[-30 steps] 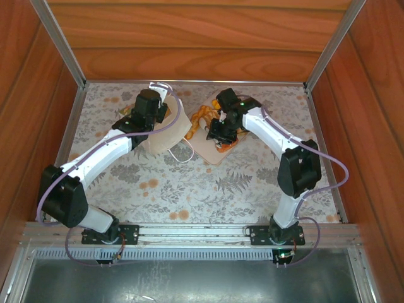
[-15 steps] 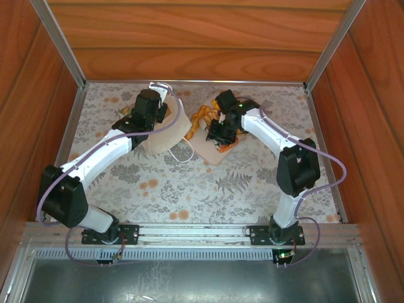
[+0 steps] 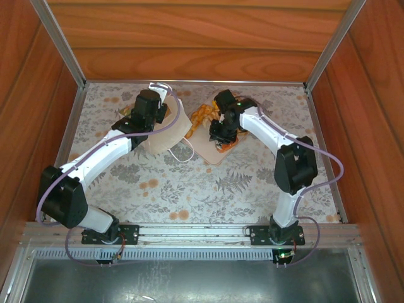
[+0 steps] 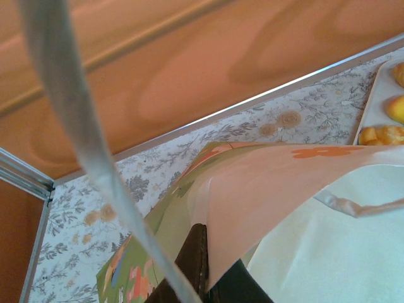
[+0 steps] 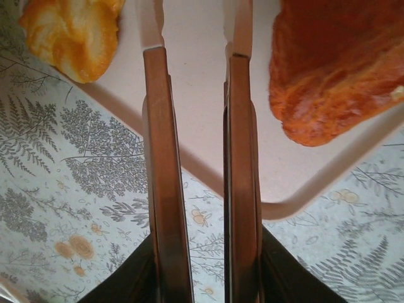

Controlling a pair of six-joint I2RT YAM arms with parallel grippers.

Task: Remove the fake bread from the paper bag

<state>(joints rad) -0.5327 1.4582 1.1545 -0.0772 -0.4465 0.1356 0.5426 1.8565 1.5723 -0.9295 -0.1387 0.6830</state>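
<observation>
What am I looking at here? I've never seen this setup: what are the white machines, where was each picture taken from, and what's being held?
Two white robot arms, left arm and right arm, are bolted at the near edge of the table. One picture looks down from above and behind them; the other two come from a camera on each wrist. On the flowered table are a paper bag and a pink tray with fake bread on it. The left jaws are shut on the paper bag's edge. The right jaws stand apart, empty, just over the tray.
</observation>
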